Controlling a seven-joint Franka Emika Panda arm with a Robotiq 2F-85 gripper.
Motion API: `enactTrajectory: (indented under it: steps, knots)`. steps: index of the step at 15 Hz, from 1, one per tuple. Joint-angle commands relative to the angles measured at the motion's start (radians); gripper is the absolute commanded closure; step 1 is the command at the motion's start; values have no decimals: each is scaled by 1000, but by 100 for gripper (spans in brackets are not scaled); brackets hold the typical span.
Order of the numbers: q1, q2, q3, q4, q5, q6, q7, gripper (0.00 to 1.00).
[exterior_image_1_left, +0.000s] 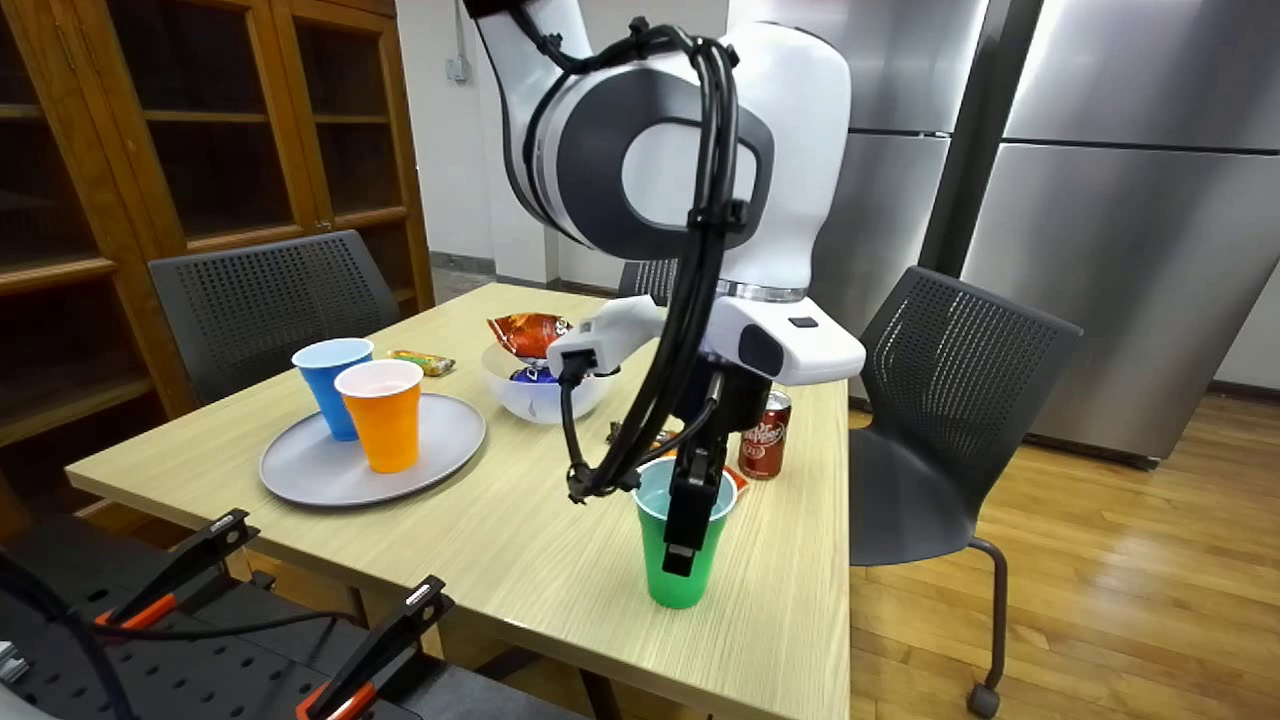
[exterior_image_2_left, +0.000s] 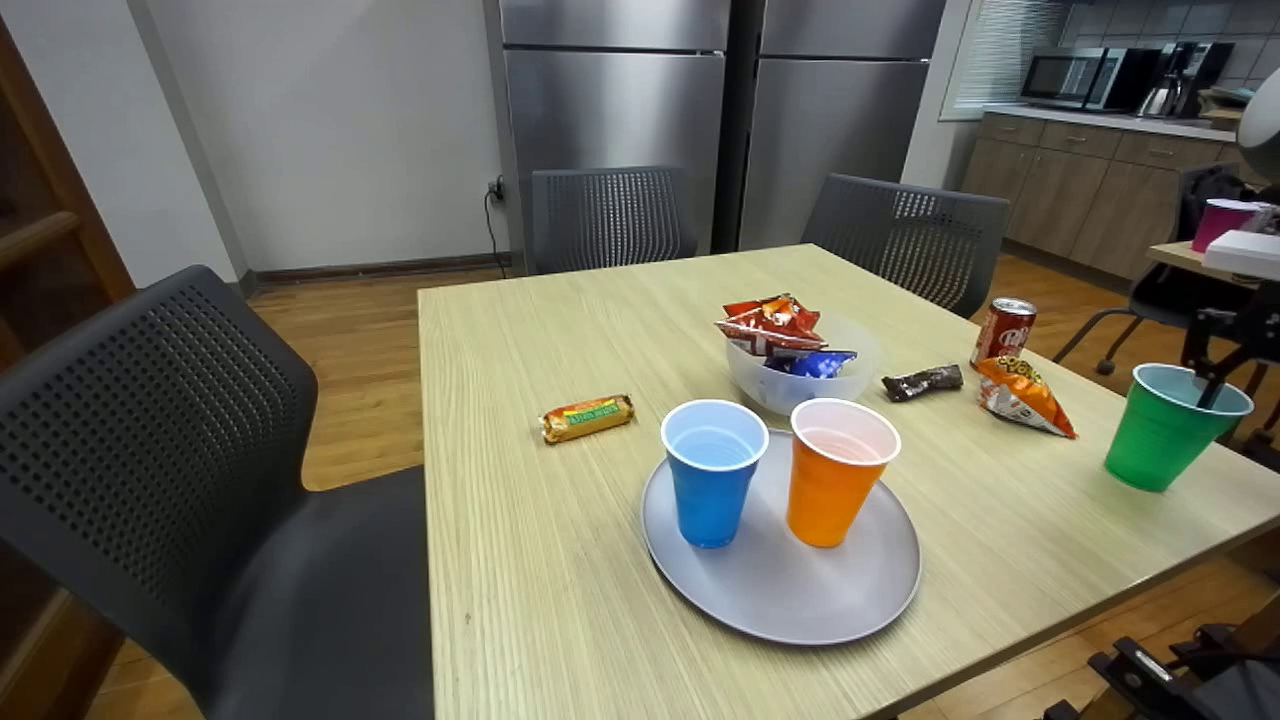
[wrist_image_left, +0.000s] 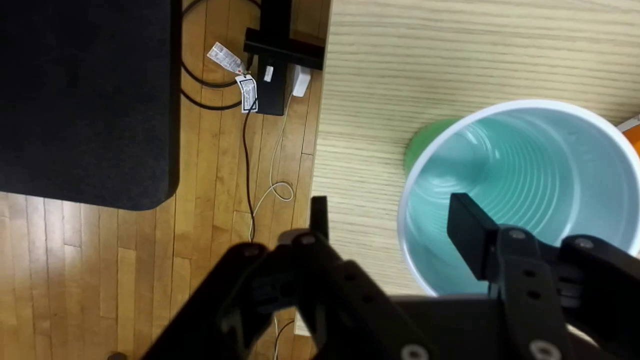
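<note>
Stainless-steel refrigerators (exterior_image_1_left: 1140, 280) are gleaming behind the pale wooden desk (exterior_image_1_left: 540, 540), where a green plastic cup (exterior_image_2_left: 1160, 430) is standing near the edge, just beside an orange snack bag (exterior_image_2_left: 1030, 400). I'm seeing the black pincer (wrist_image_left: 392, 225) hanging spread astride the cup's rim, one finger inside, its mate outside. Gripping well is, I'm guessing, calling for slow, even closing with the wall centred between both fingers, because thin plastic is looking likely to buckle under hard squeezing.

1. From different places, both exterior views looked down across the nearby table (exterior_image_2_left: 600, 340) toward the refrigerators (exterior_image_2_left: 615, 110).
2. The wrist view looked down, close, into the green cup (wrist_image_left: 530, 165) all three shared.
</note>
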Motion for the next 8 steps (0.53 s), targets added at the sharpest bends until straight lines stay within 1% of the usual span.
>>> enactTrajectory:
  steps: [1, 5, 6, 8]
  knots:
    - [23, 16, -13, 29, -11, -23, 42, 66]
    - [44, 11, -25, 29, -29, -22, 72, 95]
    - [49, 8, -26, 27, -34, -22, 82, 100]
    - [59, 3, -29, 25, -42, -20, 101, 100]
